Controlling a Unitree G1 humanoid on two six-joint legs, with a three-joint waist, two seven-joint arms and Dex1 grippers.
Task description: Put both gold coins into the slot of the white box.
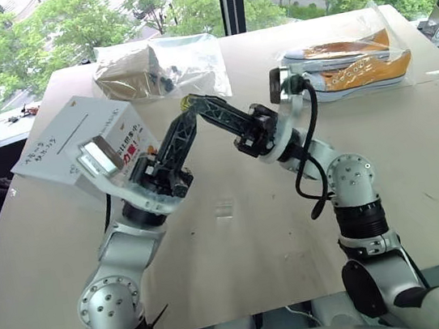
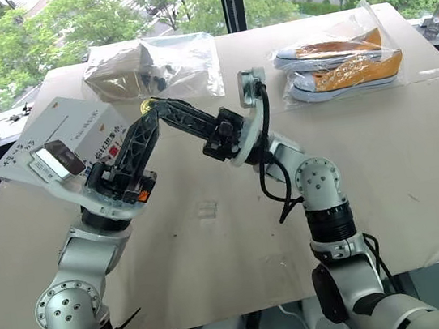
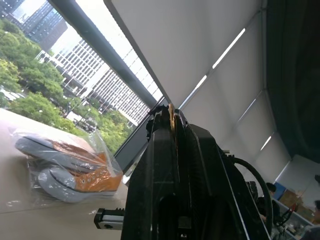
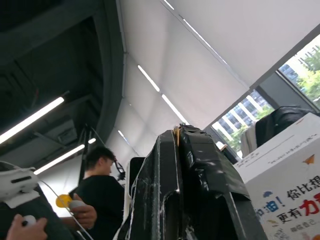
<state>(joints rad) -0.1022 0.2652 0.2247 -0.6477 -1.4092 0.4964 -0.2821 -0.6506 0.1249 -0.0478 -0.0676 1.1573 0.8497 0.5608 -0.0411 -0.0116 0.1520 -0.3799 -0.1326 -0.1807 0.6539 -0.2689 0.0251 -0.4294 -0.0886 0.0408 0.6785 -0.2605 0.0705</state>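
Note:
The white box [image 1: 57, 142], with colourful lettering on its side, stands at the table's left, behind my left arm. I cannot make out its slot from here. Both arms are raised above the table and their fingertips meet over its middle. A gold coin [image 1: 185, 102] shows as a yellow spot right where they meet. My left gripper [image 1: 185, 109] is shut, with the coin's gold edge [image 3: 171, 114] pinched between its fingers. My right gripper [image 1: 190, 103] is shut too, and a thin gold sliver [image 4: 176, 131] sits between its fingers.
A brown box in a clear bag [image 1: 159, 69] lies at the back of the table [image 1: 414, 153], and bagged orange-and-white shoes [image 1: 353, 64] lie at the back right. A small clear piece [image 1: 224, 208] rests mid-table. A person [image 4: 100, 192] stands beyond.

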